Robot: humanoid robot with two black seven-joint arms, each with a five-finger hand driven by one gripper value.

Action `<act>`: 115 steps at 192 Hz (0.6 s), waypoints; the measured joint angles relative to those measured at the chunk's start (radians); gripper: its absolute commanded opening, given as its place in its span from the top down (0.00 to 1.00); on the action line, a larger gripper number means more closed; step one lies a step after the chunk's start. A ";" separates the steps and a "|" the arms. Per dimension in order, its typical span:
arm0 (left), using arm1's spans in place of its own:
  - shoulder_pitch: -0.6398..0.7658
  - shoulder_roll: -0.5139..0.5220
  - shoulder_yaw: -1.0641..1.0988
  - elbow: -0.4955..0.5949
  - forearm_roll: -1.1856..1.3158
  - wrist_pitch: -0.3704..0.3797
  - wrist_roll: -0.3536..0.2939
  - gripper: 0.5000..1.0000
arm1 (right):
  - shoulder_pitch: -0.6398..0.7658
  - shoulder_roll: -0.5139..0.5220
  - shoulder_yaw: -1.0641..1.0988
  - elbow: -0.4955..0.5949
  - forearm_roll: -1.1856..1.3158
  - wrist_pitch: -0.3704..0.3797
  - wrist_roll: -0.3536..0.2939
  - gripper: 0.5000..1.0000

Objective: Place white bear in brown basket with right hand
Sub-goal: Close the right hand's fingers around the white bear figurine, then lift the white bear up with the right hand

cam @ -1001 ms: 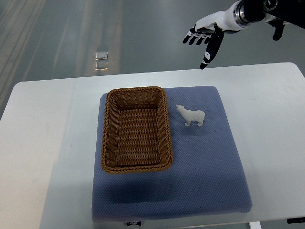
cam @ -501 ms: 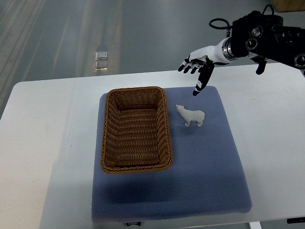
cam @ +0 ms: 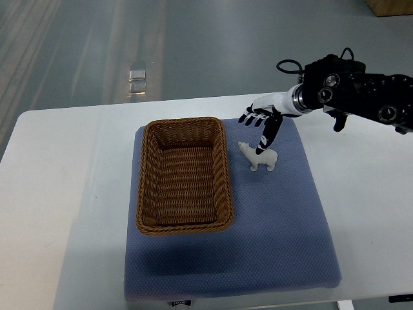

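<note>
Right hand [cam: 259, 124] spread, empty, over white bear [cam: 259, 157]; bear upright, lengthwise left-right, head toward brown basket [cam: 183, 174].

- A white table [cam: 58, 194] carries everything; its rounded far corners show, and its near edge runs out of the picture.
- A blue mat [cam: 277, 226] lies flat on the table, about the middle, with bare white top to its left, right and far side.
- On the mat's left half sits a brown basket [cam: 184, 175], long side running away from the robot.
- A white bear [cam: 260, 158] stands on the mat just right of the basket, not touching it.
</note>
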 measured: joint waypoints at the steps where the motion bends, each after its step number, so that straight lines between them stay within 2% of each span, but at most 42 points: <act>1: 0.000 0.000 0.000 0.000 0.000 0.000 0.000 0.00 | -0.001 0.000 0.000 0.000 0.000 -0.001 0.000 0.21; 68: 0.000 0.000 0.000 0.001 0.000 0.000 0.000 0.00 | -0.064 0.027 0.002 -0.012 -0.027 -0.036 0.000 0.30; 105: 0.000 0.000 0.000 0.001 0.000 0.000 0.000 0.00 | -0.081 0.042 0.002 -0.018 -0.030 -0.046 0.000 0.42; 115: 0.000 0.000 0.000 0.002 0.000 0.000 0.000 0.00 | -0.084 0.044 0.002 -0.021 -0.031 -0.052 0.000 0.49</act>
